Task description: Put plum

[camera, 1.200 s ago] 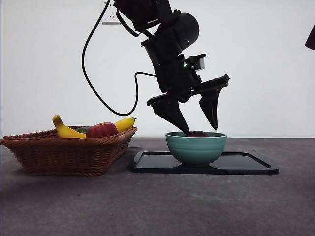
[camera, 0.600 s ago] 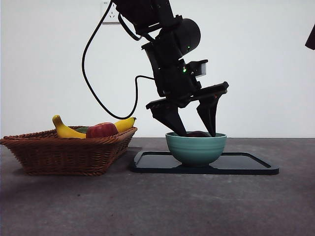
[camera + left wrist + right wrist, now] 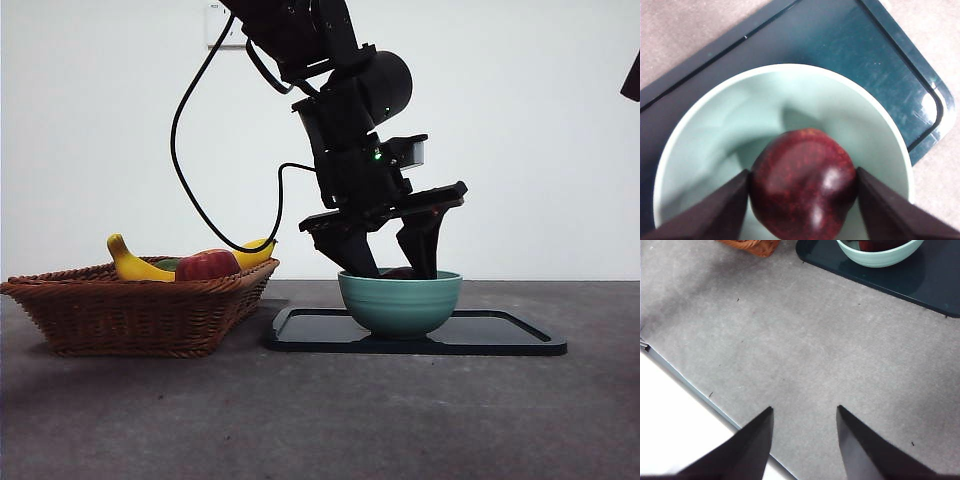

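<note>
Counting the things first: one plum (image 3: 802,187), one green bowl (image 3: 399,302), one dark tray (image 3: 500,335), one woven basket (image 3: 130,315). In the basket: one yellow banana (image 3: 135,265), one red apple (image 3: 207,265), plus something green, mostly hidden.

Sitting inside the bowl, the plum, dark maroon and glossy, with only its top showing above the rim in the front view. Rounded shape, so no clear long axis to tell; in the left wrist view a shallow dimple on the upper surface, turned up toward the camera. Bowl standing on the tray, near the middle of the tray; basket beside the tray on the grey table (image 3: 805,355).

Reaching down into the bowl from above, the left gripper (image 3: 802,200): one jaw on each side of the plum, both drawn in right against its skin, though cannot tell how firmly pressed. Tips below the rim in the front view.

Hovering well apart over bare table, the right gripper (image 3: 805,415), jaws spread with nothing between.
</note>
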